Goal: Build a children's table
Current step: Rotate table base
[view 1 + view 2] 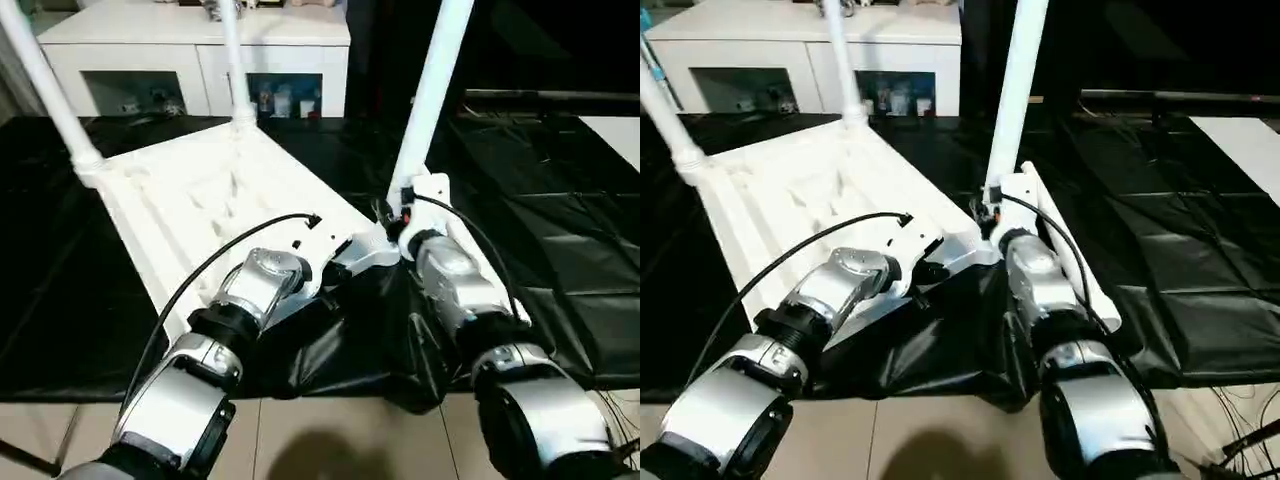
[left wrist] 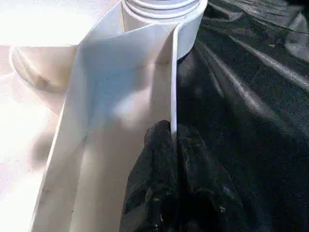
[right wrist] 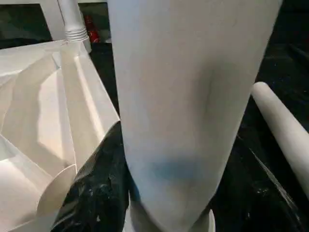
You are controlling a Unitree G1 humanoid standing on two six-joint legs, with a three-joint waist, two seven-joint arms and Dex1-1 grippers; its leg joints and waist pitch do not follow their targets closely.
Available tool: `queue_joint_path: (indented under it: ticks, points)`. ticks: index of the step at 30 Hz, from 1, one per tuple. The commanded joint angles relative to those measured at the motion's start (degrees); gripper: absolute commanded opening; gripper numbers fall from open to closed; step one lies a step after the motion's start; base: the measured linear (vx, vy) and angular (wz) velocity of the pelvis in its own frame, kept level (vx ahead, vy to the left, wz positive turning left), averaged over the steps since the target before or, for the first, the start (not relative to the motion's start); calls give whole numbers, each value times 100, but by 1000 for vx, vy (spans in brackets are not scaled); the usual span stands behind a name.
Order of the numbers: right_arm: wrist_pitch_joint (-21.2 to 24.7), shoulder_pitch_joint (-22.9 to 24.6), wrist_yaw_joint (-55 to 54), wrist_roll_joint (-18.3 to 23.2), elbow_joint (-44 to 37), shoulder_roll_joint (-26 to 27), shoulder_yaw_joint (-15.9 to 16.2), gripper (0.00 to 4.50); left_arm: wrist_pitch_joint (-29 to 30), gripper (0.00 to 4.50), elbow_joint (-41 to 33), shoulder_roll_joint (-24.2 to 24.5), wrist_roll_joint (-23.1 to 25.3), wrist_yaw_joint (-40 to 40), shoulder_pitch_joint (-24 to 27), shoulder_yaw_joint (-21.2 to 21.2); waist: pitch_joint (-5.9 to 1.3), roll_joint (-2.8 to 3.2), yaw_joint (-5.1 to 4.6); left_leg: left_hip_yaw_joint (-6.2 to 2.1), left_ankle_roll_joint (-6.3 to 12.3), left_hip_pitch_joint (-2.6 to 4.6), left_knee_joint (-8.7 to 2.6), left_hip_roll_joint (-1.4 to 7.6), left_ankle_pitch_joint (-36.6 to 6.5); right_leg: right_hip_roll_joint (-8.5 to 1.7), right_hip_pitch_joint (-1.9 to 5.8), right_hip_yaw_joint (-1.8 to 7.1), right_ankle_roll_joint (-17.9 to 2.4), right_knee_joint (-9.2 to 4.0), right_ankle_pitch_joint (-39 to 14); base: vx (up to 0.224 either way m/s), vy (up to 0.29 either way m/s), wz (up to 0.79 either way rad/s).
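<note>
White cabinet (image 1: pixel 200 45), black sheet (image 1: pixel 560 230), tiled floor (image 1: pixel 330 440)

We are seeing the tabletop (image 1: pixel 215 205) lying upside down on the sheet (image 1: pixel 560 230), which is covering the work table in front of us. Three legs are standing up in its corner sockets: one leg (image 1: pixel 45 85) at the far left corner, a second leg (image 1: pixel 232 60) at the far corner behind it, and a third leg (image 1: pixel 432 85) at the near right corner. A fourth leg (image 3: pixel 282 128) is lying on the sheet, to the right of the third one. The cabinet (image 1: pixel 195 55) is standing behind the tabletop. Our left end effector (image 2: pixel 171 145) is sitting on the tabletop's near edge wall, and our right end effector (image 1: pixel 405 205) is sitting at the base of the third leg.
</note>
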Motion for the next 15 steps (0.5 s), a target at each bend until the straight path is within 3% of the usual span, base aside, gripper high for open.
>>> queue_joint_path:
  ticks: [1, 9, 10, 15]
  points:
    - [463, 391, -90, -18, 879, 130, -28, 185, 59, 0, 140, 105, 91, 268, -64, 116, -197, 22, 16, -2, 85, -38, -440, 55, -1611, -354, 133, 150, -1064, -541, -1356, 0, 0, 0]
    - [269, 292, 244, -54, 969, 183, -50, 185, -90, 0, 163, 134, 51, 114, -51, 77, -178, 6, 10, -9, 73, -17, -472, 69, -1873, -368, 87, 158, -927, -598, -1906, 0, 0, 0]
    - [219, 282, 323, -62, 962, 184, -49, 241, -102, 0, 153, 142, 54, 101, -44, 71, -180, 9, 10, -10, 70, -30, -478, 76, -1825, -367, 90, 160, -958, -588, -1788, 0, 0, 0]
    - [29, 203, 709, 41, 852, 185, -130, 284, -300, 0, 9, 230, 73, -111, 33, 13, -203, -17, 13, 0, 149, -80, -467, 73, -1501, -363, 153, 153, -1081, -538, -1269, 0, 0, 0]
